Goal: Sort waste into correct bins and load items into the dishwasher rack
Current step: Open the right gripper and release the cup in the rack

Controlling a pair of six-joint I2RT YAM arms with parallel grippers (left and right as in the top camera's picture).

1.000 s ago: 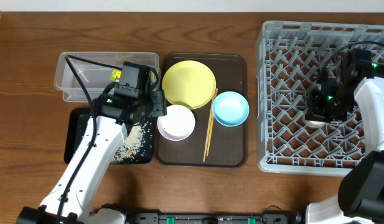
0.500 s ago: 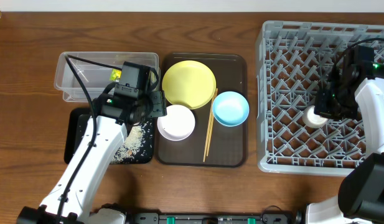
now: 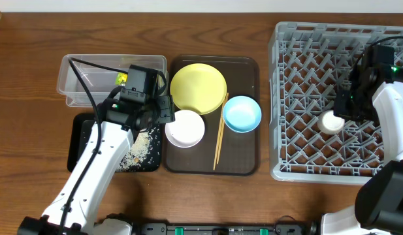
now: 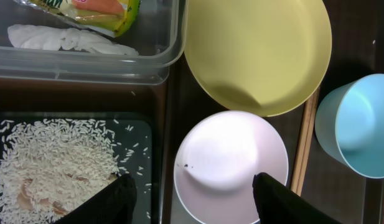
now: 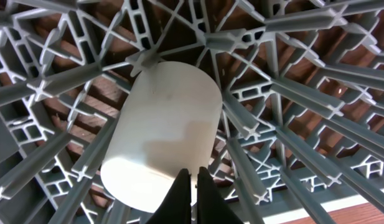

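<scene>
The fingers (image 5: 181, 202) of my right gripper (image 5: 190, 196) are pressed together, two dark tapered tips with only a hairline between them, and they clamp nothing. Just beyond them the small cup (image 5: 170, 130) rests in the dishwasher rack (image 5: 304, 93). The cup is a smooth, pale, matte cylinder, wedged among stiff grey plastic pegs and crossing ribs. I cannot tell whether my tips touch its near edge. Brown wood shows through the lattice. The fingers (image 4: 114, 200) of my left gripper (image 4: 195, 199) stand well apart and empty, two black rounded pads straddling the near side of the white bowl (image 4: 229, 162), which is glossy and round. Just past it lies the yellow plate (image 4: 257, 53), wide and shallow. To my right is the light-blue bowl (image 4: 356, 130), with the wooden chopsticks (image 4: 307, 137) lying between it and the white bowl. All of these sit on the dark-brown serving tray (image 3: 243, 163). On my other side, loose white rice (image 4: 55, 162) is heaped in the shallow black tray (image 3: 80, 140). Beyond that, the clear tub (image 4: 86, 65) holds a crumpled white paper scrap (image 4: 67, 38) and a shiny green-yellow-orange wrapper (image 4: 101, 9). Everything sits on a wood-grain table (image 3: 31, 39).
</scene>
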